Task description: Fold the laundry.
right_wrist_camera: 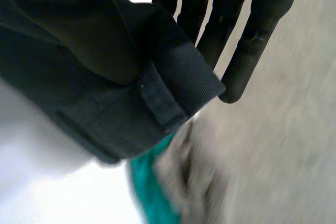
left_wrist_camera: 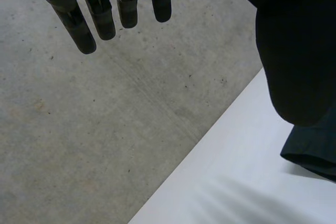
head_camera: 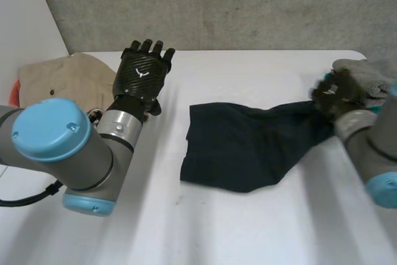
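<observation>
Left arm [head_camera: 74,153] looms nearest, its left hand [head_camera: 141,72] relaxed, fingers straight and empty, beside tan clothes [head_camera: 56,79]. Right hand [head_camera: 338,94] pinches the dark cloth [head_camera: 242,147] at its right end between thumb and fingers; the rest lies spread mid-table [head_camera: 248,228], a grey-teal pile [head_camera: 366,76] just beside that hand.

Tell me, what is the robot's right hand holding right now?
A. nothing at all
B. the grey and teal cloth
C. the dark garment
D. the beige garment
C: the right hand is closed on one end of the dark garment, and the right wrist view shows the cloth's banded edge pinched against its fingers.
</observation>
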Motion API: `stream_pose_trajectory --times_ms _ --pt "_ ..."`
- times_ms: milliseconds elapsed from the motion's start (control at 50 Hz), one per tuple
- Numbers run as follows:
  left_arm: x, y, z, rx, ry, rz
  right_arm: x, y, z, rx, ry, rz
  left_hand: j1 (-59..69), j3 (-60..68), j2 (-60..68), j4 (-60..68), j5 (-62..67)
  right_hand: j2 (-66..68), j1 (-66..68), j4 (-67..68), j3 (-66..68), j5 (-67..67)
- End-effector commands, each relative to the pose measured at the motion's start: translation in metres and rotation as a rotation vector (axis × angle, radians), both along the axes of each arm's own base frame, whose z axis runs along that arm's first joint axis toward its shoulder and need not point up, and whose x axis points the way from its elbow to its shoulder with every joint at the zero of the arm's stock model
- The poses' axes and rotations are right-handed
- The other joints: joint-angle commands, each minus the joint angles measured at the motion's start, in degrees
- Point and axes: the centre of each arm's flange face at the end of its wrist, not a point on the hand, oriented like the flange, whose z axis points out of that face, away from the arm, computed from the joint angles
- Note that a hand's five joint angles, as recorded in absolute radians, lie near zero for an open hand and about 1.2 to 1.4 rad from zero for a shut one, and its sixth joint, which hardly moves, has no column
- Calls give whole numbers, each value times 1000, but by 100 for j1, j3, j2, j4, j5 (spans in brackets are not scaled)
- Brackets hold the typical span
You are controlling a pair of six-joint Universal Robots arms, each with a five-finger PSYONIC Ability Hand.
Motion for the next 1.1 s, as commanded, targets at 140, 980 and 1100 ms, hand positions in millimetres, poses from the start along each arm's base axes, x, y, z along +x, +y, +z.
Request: stream_pose_trajectory --times_ms 140,980,1100 --pt "14 3 5 28 50 24 148 118 -66 -95 36 800 -89 -214 -179 -168 -279 1220 1865 1011 1114 1245" --pt "-61 28 -85 510 -183 -73 58 -8 -67 674 -577 224 -33 -158 -124 -113 -224 -5670 -5025 -5878 -5776 -5644" --pt "-60 30 -88 504 -228 -77 54 -10 -76 630 -471 195 -50 -175 -141 -130 -241 -5670 -5025 -5878 -5776 -5644"
